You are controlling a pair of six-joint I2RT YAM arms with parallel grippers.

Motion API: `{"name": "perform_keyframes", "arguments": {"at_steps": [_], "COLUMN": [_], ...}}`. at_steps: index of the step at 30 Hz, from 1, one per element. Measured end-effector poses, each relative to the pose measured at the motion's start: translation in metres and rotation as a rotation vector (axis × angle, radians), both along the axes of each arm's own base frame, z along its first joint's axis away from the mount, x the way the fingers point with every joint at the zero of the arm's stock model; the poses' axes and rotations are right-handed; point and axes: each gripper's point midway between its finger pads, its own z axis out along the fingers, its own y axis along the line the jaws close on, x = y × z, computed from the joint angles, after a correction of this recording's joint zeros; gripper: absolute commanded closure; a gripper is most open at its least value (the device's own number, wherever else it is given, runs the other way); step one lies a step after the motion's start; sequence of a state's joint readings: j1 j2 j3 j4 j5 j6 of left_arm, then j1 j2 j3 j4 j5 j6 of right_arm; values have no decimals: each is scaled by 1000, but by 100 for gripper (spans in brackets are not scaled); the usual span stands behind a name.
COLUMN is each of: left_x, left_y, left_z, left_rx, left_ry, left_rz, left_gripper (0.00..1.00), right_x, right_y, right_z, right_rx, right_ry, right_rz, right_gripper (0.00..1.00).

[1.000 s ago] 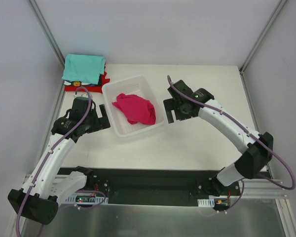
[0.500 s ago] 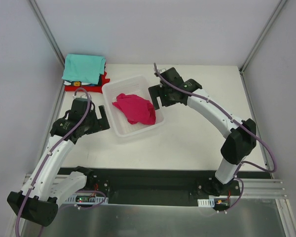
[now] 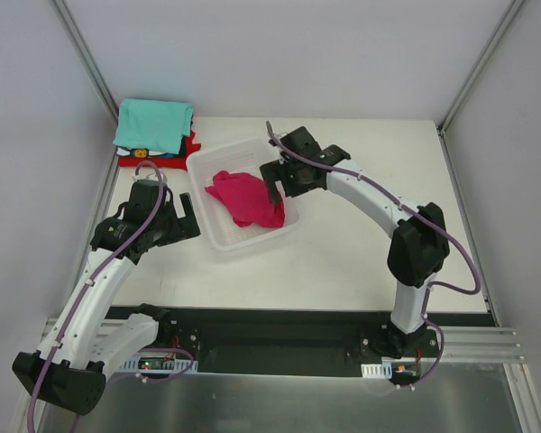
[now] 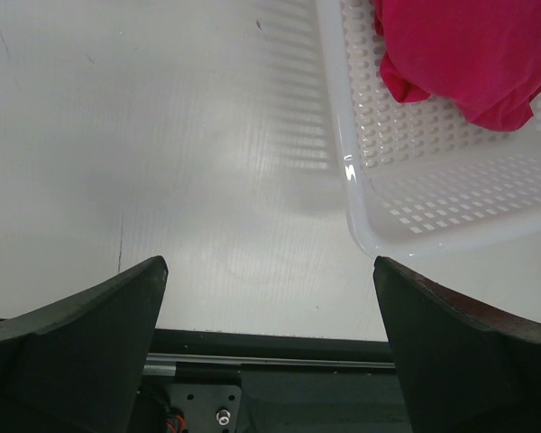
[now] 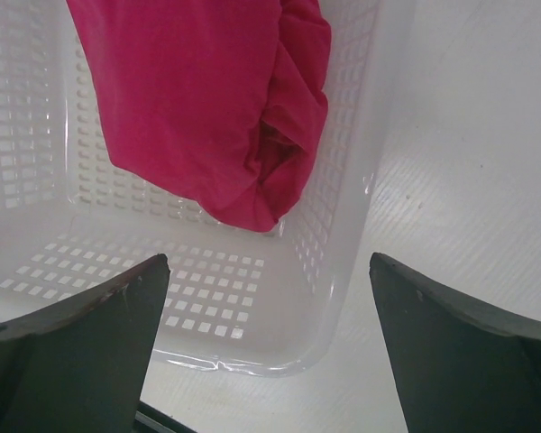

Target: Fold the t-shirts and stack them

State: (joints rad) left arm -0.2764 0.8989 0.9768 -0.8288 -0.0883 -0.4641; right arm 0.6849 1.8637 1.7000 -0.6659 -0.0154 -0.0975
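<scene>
A crumpled magenta-pink t-shirt lies inside the white mesh basket. The right wrist view shows this t-shirt ahead of my right gripper, which is open and empty. From above, the right gripper hangs over the basket's right rim, beside the shirt. My left gripper is open and empty over bare table just left of the basket. In its wrist view the left gripper sees the shirt at top right. Folded t-shirts are stacked at the back left: teal on top, red beneath.
The basket stands tilted mid-table, its near corner close under the right wrist. Metal frame posts rise at the back left and back right. A black base rail runs along the near edge.
The right arm swung left from beside the basket's right side to over its right rim, near the magenta shirt. The left arm has barely moved. Both grippers stayed open.
</scene>
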Motion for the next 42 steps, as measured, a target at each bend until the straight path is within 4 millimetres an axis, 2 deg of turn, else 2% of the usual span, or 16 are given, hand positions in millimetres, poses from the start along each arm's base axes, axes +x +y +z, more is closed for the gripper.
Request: {"name": "perform_keyframes", "arguments": {"at_steps": [6, 16, 20, 23, 27, 28, 29, 32, 37, 42], "left_x": [0, 0, 0, 0, -1, -1, -1, -2, -4, -5], "left_y": [0, 0, 0, -1, -1, -1, -1, -1, -1, 0], "left_z": [0, 0, 0, 0, 0, 0, 0, -1, -2, -2], "left_rx": [-1, -1, -2, -5, -7, -7, -7, -5, -3, -2], "left_ry": [1, 1, 1, 2, 3, 3, 4, 11, 19, 22], "left_rz": [0, -1, -1, -4, -5, -5, -5, -5, -6, -6], "left_gripper": [1, 1, 1, 1, 1, 1, 1, 1, 1, 1], "right_x": [0, 4, 2, -2, -8, -8, -7, -5, -4, -2], "right_y": [10, 9, -1, -12, -18, -17, -16, -13, -14, -16], "right_z": [-27, -30, -44, -61, -73, -73, -72, -71, -72, -75], "right_rx": [-7, 5, -11, -27, -33, -28, -24, -8, -11, -23], "right_ry": [54, 49, 77, 115, 148, 149, 146, 138, 141, 141], "right_rz": [48, 69, 57, 43, 28, 27, 29, 26, 13, 2], "right_gripper": [3, 2, 1, 10, 28, 35, 46, 65, 68, 78]}}
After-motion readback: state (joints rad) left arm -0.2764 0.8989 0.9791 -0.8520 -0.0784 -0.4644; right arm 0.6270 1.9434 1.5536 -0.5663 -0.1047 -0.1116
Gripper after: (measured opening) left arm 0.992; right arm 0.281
